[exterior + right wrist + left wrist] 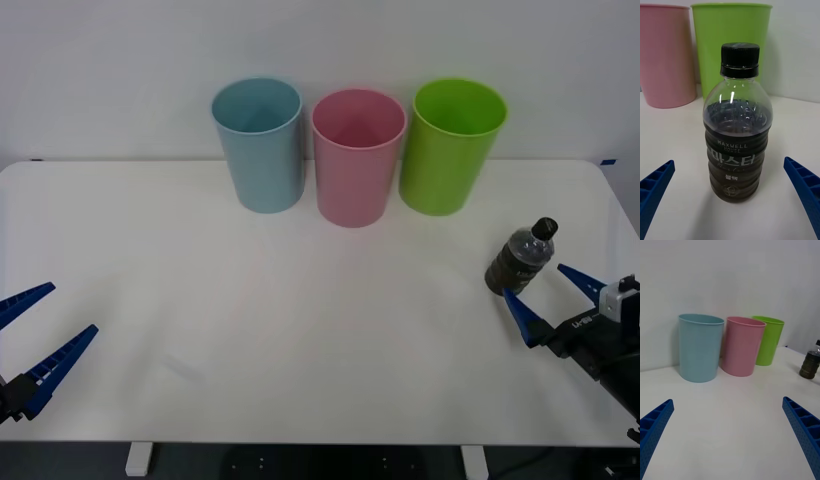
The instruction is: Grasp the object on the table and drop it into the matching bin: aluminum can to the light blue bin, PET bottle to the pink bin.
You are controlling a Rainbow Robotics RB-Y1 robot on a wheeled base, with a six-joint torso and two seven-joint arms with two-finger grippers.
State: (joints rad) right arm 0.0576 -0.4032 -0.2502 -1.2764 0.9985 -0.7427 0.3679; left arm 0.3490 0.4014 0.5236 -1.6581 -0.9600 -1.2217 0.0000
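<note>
Blue fingers of the right gripper (553, 291) stand spread just short of the bottle (519, 261), lined up to straddle it. That bottle stands upright near the desk (300, 330) right edge, well apart from the pink bin (357, 160), with bare desktop between. Left gripper (35, 335) waits released, far from the bottle.

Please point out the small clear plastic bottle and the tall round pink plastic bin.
Small clear plastic bottle (736, 150), right wrist view, on its label.
Tall round pink plastic bin (355, 175), front view, on its outer wall.
</note>
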